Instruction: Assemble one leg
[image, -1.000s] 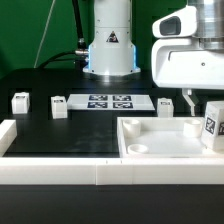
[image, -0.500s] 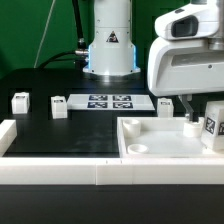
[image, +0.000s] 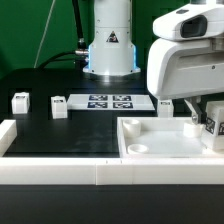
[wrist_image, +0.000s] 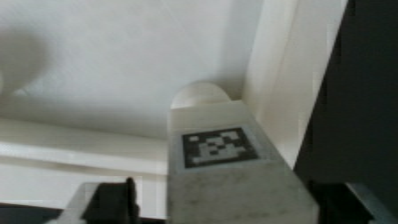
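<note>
The leg, a small white block with a black-and-white tag, stands at the near right corner of the big white tray on the exterior view's right. In the wrist view the leg fills the middle, its rounded tip pointing into the tray's corner. My gripper straddles it. One dark finger stands a little apart from the leg's side, with a light gap between them. The other finger is lost against the dark edge. The jaws look open around the leg.
Two more legs stand on the black table at the exterior view's left. The marker board lies at the back middle. Another leg stands behind the tray. A white rail runs along the front.
My gripper has moved slightly toward the exterior view's left. The leg has hardly moved.
</note>
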